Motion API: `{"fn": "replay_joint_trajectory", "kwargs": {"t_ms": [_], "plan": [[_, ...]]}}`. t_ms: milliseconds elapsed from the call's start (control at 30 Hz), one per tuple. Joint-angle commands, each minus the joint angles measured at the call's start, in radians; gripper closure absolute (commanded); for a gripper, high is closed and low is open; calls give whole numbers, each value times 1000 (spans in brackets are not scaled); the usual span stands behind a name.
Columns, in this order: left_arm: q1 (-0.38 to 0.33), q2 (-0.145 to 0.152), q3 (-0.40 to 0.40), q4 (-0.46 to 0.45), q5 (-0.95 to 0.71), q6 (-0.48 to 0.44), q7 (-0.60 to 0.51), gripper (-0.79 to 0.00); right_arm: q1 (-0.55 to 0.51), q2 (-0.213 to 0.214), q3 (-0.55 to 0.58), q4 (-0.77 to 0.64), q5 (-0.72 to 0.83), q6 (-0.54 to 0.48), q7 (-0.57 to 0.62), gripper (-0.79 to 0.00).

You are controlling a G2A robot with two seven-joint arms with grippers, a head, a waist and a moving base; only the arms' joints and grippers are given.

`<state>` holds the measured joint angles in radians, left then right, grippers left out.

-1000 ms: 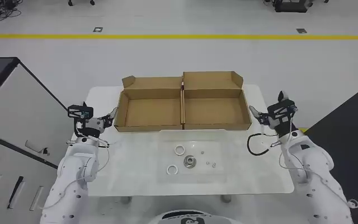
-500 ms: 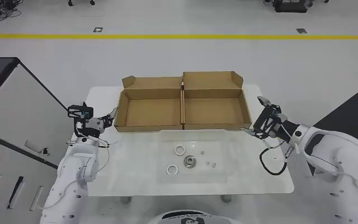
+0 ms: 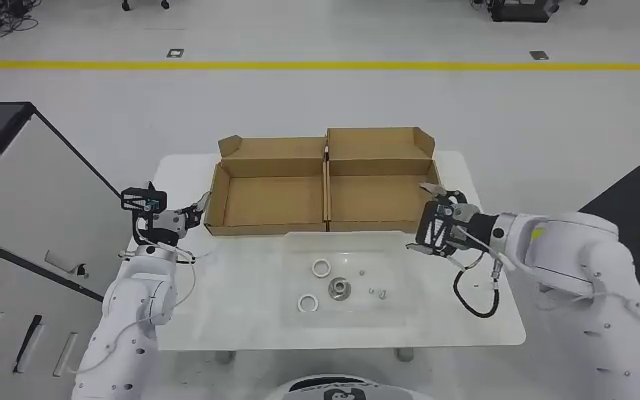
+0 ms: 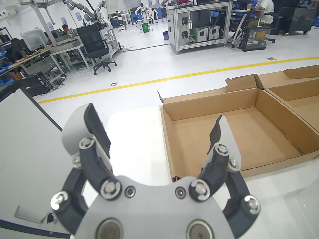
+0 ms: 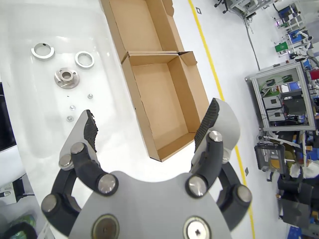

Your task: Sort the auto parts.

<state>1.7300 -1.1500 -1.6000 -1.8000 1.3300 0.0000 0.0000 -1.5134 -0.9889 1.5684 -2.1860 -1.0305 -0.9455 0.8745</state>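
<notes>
Metal nuts point(image 5: 72, 107) lie tiny just right of the flanged hub point(image 5: 66, 78); the right gripper point(image 5: 150, 115), spread wide and empty like the left gripper point(image 4: 157, 125), may nudge and scatter them.

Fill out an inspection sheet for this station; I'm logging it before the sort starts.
Surface: white table, parts lying near its front middle.
Job's things: two rings, a flange and three small nuts on the table; left box and right box side by side, nothing inside.
Clutter: nothing seen.
Grippers: left gripper beside the left box, jaws open; right gripper by the right box's near corner, jaws open.
Cables: black cable looped at the right arm.
Surroundings: grey floor with a yellow line.
</notes>
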Motion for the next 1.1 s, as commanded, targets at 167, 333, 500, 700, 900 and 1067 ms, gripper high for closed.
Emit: {"fn": "replay_joint_trajectory", "kwargs": {"t_ms": [167,333,500,700,900,1067], "plan": [[0,0,0,0,0,0,0,-785,116,71,-184,18,77,83,83,-785],[0,0,0,0,0,0,0,-785,210,129,-328,35,139,148,148,-785],[0,0,0,0,0,0,0,-785,324,179,-465,70,256,232,232,-785],[0,0,0,0,0,0,0,-785,451,218,-627,124,386,311,311,-785],[0,0,0,0,0,0,0,-785,534,241,-760,169,422,326,327,-785],[0,0,0,0,0,0,0,-785,574,254,-842,202,422,326,326,-785]]}}
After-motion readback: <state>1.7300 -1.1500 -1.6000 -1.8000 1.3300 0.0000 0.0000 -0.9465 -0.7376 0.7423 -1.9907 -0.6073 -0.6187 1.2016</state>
